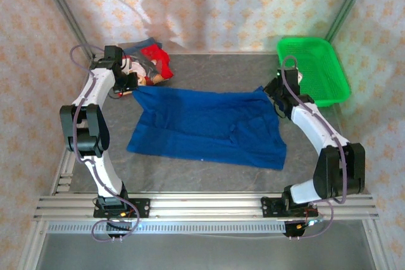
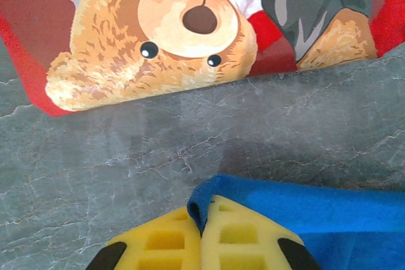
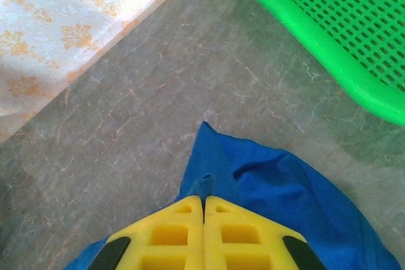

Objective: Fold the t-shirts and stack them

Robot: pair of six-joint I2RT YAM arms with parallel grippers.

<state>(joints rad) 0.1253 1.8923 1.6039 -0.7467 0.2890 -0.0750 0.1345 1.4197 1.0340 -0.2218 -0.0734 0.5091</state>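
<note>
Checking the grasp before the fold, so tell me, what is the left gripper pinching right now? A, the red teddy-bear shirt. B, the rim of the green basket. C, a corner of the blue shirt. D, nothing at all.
C: the left gripper has its yellow fingers closed on a corner of the blue shirt, while the teddy-bear shirt lies apart across a bare strip of table.

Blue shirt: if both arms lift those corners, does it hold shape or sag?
Likely floppy: the blue shirt lies flat with creases, its corner bunched in the left gripper. Probably light: the fold pinched by the right gripper looks thin. Its middle would likely sag between the two held corners.
</note>
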